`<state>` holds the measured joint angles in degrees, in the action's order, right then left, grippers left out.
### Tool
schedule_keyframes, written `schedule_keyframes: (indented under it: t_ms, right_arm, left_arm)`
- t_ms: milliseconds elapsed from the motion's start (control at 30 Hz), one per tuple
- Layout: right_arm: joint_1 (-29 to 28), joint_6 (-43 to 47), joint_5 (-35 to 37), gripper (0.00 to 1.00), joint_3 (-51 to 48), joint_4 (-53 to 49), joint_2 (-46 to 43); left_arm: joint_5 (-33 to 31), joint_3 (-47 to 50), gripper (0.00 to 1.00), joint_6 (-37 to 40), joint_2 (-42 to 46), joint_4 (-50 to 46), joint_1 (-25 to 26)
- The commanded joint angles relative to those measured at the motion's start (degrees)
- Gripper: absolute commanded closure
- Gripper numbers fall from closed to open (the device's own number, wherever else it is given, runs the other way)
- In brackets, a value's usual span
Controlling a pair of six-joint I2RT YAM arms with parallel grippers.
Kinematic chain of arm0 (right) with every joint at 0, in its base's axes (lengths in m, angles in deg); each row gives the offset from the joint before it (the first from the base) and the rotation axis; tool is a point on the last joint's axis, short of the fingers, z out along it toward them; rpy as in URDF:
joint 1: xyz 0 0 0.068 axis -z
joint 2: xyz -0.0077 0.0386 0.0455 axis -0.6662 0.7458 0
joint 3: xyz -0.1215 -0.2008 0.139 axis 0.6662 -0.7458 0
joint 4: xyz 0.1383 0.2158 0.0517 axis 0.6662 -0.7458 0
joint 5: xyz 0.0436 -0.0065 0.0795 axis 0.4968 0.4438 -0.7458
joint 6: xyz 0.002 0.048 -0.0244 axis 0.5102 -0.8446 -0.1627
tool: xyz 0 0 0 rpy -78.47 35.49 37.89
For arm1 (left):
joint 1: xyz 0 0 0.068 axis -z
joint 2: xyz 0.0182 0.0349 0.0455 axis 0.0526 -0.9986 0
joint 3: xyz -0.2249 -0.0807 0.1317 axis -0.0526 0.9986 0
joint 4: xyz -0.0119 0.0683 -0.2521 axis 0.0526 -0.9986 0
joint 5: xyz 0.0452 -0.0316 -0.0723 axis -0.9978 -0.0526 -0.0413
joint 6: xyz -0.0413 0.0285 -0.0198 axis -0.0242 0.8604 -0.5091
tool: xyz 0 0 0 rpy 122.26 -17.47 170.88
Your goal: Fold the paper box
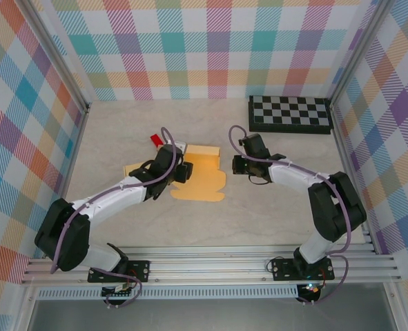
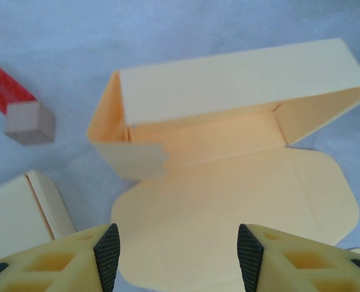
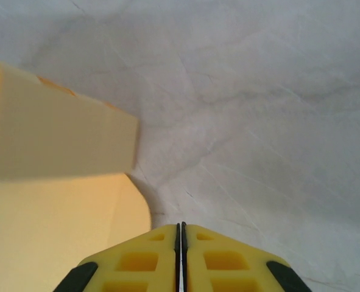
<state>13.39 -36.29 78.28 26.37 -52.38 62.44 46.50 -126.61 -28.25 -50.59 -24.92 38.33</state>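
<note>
The paper box lies mid-table, pale orange. Its back and side walls stand up, and its rounded lid flap lies flat on the table. My left gripper is at the box's left side. In the left wrist view that gripper is open, its black pads spread wide over the flat flap with nothing between them. My right gripper is just right of the box. In the right wrist view it is shut and empty, next to the box's wall and flap edge.
A red block with a grey end lies left of the box, also the red block behind my left arm. Another pale folded card piece lies at the near left. A black-and-white checkered board sits at the back right.
</note>
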Motion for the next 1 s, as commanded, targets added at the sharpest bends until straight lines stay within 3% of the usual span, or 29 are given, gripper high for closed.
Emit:
schedule_keyframes:
  t_ms: [0,100,167,333,433,567,667,733,867,967]
  right_arm:
    - [-0.36,2.42,-0.09,0.84,3.34,-4.64,0.97]
    - [-0.36,2.97,-0.95,0.77,4.82,-5.99,-0.32]
    - [-0.36,3.47,-2.41,0.66,6.4,-6.94,-0.98]
    - [-0.36,1.65,-7.07,0.52,12.45,-7.96,0.2]
    - [-0.36,1.63,-7.95,0.5,16.43,-8.21,2.62]
    - [-0.36,3.15,-8.0,0.49,22.3,-9.47,6.96]
    - [-0.36,3.79,-8.04,0.46,25.88,-10.74,9.83]
    - [-0.36,4.11,-8.25,0.45,28.49,-12.75,12.19]
    - [-0.42,4.94,-10.29,0.44,31.88,-15.3,15.81]
    - [-0.45,5.45,-11.35,0.44,32.17,-15.64,16.93]
  left_arm:
    - [3.1,-1.36,0.43,7.54,0.95,2.4,-2.49]
    - [0.82,1.02,0.43,4.88,2.96,3.18,-3.79]
    - [-0.05,2.65,0.43,1.82,5.32,3.61,-4.77]
    - [-0.49,7.12,0.42,-11.28,11.59,3.12,-10.15]
    - [2.7,8.45,0.37,-19.2,13.95,2.34,-13.64]
    - [5.97,6.48,0.32,-26.29,12.9,1.6,-14.3]
    - [10.97,4.25,0.34,-22.99,9.08,3.49,-14.22]
    - [14.14,3.7,0.42,-15.27,7.02,4.01,-14.13]
    - [10.58,4.97,0.46,-4.16,4.19,1.94,-14.04]
    - [12.24,6.18,0.45,-3.66,1.93,5.04,-13.96]
